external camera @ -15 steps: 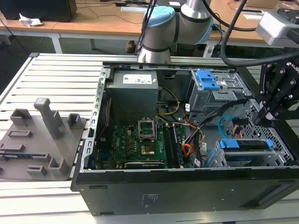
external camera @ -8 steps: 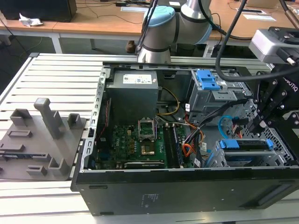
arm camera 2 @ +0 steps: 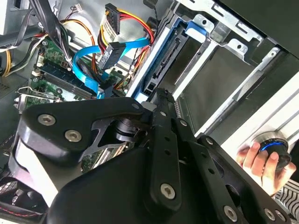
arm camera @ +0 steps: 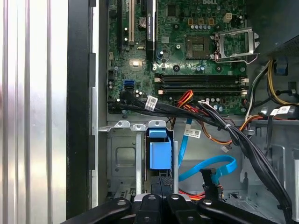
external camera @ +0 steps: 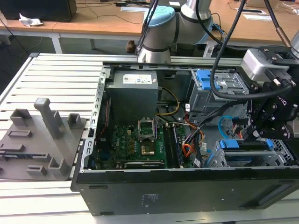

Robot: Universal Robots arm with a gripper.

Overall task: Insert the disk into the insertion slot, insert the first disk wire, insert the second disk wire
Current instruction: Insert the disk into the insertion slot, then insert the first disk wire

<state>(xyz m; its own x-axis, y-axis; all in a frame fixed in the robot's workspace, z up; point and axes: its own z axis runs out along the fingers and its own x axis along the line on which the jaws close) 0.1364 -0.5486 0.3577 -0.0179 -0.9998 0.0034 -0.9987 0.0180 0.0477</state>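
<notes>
- One step of three is judged to be in hand: the seating of the disk. Its blue carrier is seen lodged in the insertion slot of the light-grey cage, directly beneath the gripper.
- In the first wrist view the gripper is seen with its fingers drawn together and nothing clamped between them. Its tip is held at the blue end of the disk, but actual contact cannot be confirmed.
- Whether the carrier is latched fully home cannot be told. If it is not, a straight, even press along the slot would be called for.
- In the second wrist view the second disk wire is seen looped off to one side of the gripper and a little beyond its tip. Its dark plug hangs free among red, yellow and orange leads and is not joined to the disk.
- Neither wire step is judged to be done. The disk's connector edge lies bare just ahead of the gripper.
- For a wire, the fingers would have to be parted, the small plug pinched squarely, and its keying matched to the socket, with the loose leads kept clear.
- A person's hand is laid on a round knob outside the case, well apart from the gripper.
</notes>
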